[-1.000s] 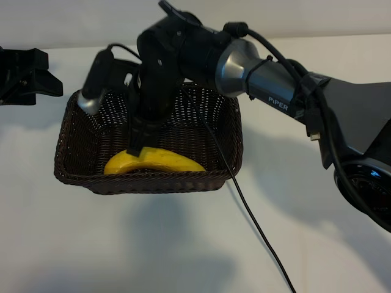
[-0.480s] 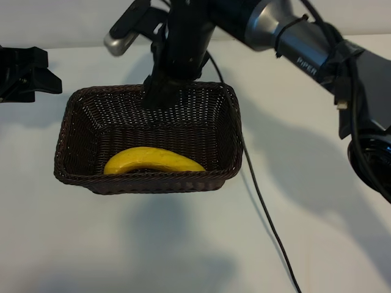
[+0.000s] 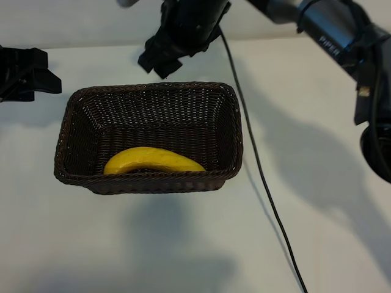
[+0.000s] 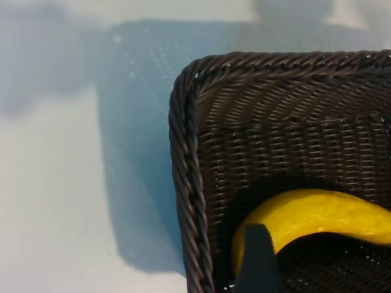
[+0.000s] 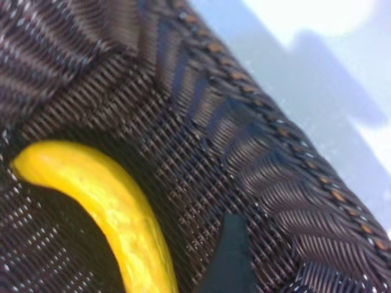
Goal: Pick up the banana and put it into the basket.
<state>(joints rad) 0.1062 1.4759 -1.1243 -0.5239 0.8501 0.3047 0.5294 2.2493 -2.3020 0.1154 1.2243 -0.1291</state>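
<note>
The yellow banana [image 3: 153, 161] lies free on the floor of the dark brown wicker basket [image 3: 232, 131], along its near wall. It also shows in the left wrist view as the banana [image 4: 317, 213] and in the right wrist view as the banana [image 5: 116, 207]. My right gripper [image 3: 157, 63] hangs open and empty above the basket's far rim, well clear of the fruit. One of its fingers [image 5: 231, 250] shows over the weave. My left gripper [image 3: 27, 76] rests open at the table's left edge, beside the basket's far left corner [image 4: 183, 91], holding nothing.
The right arm [image 3: 330, 30] reaches in from the upper right. Its black cable [image 3: 263, 183] trails down across the white table past the basket's right side. White tabletop [image 3: 183, 244] stretches in front of the basket.
The right gripper has risen out of the basket and pulled back past its far rim, leaving the banana lying inside. The left arm has not moved.
</note>
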